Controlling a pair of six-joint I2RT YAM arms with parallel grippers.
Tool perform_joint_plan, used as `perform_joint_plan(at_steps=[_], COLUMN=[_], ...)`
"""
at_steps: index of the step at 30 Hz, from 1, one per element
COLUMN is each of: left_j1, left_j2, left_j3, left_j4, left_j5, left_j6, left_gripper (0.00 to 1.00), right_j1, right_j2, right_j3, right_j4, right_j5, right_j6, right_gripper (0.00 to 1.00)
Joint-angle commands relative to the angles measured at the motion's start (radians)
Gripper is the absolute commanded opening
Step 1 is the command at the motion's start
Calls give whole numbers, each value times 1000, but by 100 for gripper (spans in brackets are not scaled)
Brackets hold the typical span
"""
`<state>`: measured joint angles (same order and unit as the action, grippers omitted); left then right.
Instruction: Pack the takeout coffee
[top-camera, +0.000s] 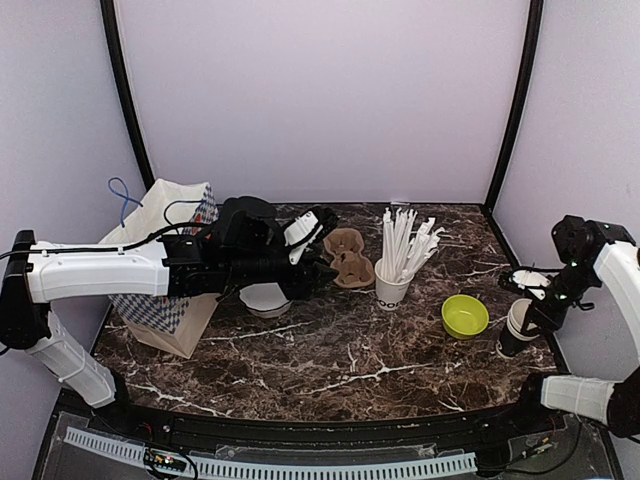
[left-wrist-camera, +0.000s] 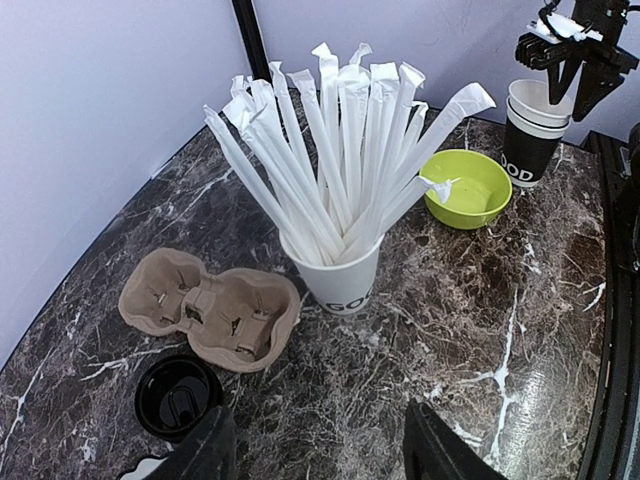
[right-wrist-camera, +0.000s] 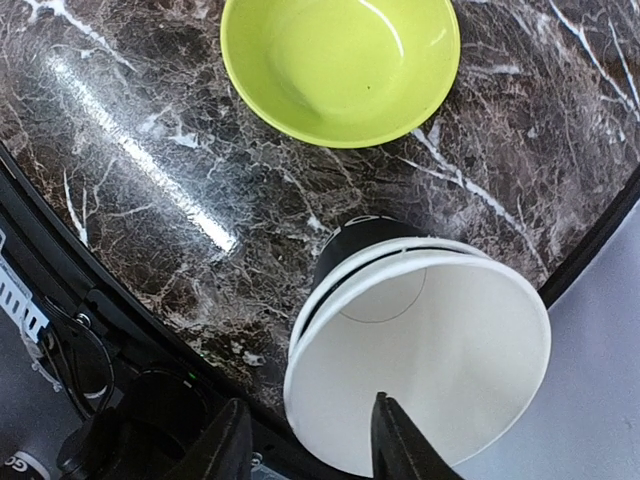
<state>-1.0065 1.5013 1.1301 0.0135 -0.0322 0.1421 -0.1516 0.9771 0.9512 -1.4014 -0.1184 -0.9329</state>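
Note:
Two black paper cups (right-wrist-camera: 420, 360), white inside and nested one in the other, stand without lids at the table's right edge; they also show in the top view (top-camera: 517, 327) and the left wrist view (left-wrist-camera: 530, 135). My right gripper (right-wrist-camera: 310, 440) is open, one finger inside the top cup and one outside, astride its rim; it shows in the top view (top-camera: 527, 300). A black lid (left-wrist-camera: 178, 395) lies beside the brown cup carrier (left-wrist-camera: 215, 305). My left gripper (left-wrist-camera: 320, 455) is open and empty above the marble, next to the carrier (top-camera: 345, 255).
A white cup of wrapped straws (top-camera: 392, 283) stands mid-table, with a lime-green bowl (top-camera: 465, 316) to its right. A paper bag (top-camera: 165, 270) stands at the left. A white round thing (top-camera: 265, 299) lies partly hidden under my left arm.

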Motion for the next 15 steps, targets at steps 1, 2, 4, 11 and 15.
perform_joint_plan(at_steps=[1,2,4,11,15], left_j1=[-4,-4,-4,-4,-4], left_j2=[-19,-19,-18,-14,-9], left_j3=[-10,-10,-11,-12,-8], left_j4=[18,17,15,13,10], left_j5=[10,8,7,9,9], left_j6=[0,0,2,4,7], left_gripper=[59,59,59,59,59], right_j1=[-2,-2,0,3,3], right_j2=[38,48,59,45,31], right_j3=[1,-1,-4,-5,10], right_j4=[18,23,29,50,73], right_j5=[-34,-36,-35,-17,-5], right_j6=[-11,-9,-7,1,5], right_gripper=[31,28,23,0,0])
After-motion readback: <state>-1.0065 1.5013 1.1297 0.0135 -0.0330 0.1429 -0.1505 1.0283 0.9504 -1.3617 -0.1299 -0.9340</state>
